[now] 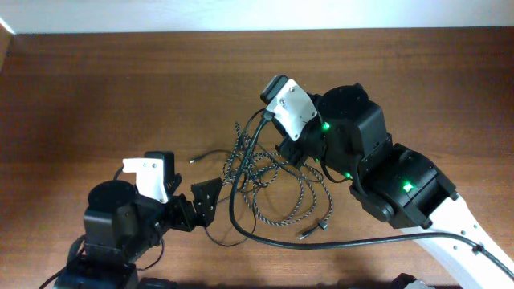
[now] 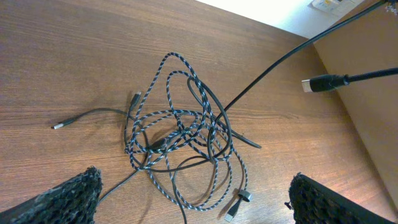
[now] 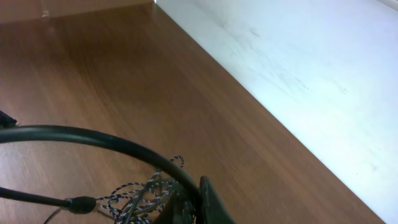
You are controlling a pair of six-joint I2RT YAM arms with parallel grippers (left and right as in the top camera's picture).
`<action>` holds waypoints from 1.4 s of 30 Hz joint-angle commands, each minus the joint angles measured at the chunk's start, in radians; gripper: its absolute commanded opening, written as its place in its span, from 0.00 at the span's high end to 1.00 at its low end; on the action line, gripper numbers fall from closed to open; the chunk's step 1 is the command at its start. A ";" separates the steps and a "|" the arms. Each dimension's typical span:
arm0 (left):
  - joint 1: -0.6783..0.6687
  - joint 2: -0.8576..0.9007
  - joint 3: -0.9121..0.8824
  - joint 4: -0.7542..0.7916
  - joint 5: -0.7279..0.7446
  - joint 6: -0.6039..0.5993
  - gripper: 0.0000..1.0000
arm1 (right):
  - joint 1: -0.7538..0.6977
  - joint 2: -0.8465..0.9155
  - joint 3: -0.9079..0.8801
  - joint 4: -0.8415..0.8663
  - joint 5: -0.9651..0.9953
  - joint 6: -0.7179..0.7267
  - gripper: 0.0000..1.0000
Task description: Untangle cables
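Observation:
The braided black-and-white cable (image 1: 302, 197) and the thinner plain black cable (image 1: 210, 152) lie knotted together in one heap at the table's middle. In the left wrist view the braided loops (image 2: 186, 81) cross the black cord (image 2: 87, 114), and one plug end lies at the near side. My left gripper (image 1: 197, 204) is open and empty, high at the heap's left edge, with its fingers (image 2: 196, 185) spread wide. My right gripper (image 1: 291, 149) is up over the heap's far right side. Its fingers (image 3: 199, 202) sit close together above braided strands (image 3: 134, 186).
A thick black robot lead (image 1: 234, 201) arcs from the right wrist over the heap and along the table front. It also shows in the left wrist view (image 2: 280, 59) and the right wrist view (image 3: 93, 137). A white wall (image 3: 311, 81) borders the far table edge.

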 commanded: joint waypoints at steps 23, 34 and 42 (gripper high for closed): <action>-0.097 0.921 -0.167 0.710 0.117 -0.756 1.00 | -0.001 -0.011 0.008 0.022 0.016 0.041 0.96; 0.416 0.241 -0.167 0.179 0.136 -0.053 1.00 | -0.269 -0.082 0.008 0.053 1.018 0.594 0.96; 0.459 -0.376 -0.167 0.141 -0.221 -0.354 1.00 | -0.713 -0.209 0.008 0.033 0.641 0.722 0.96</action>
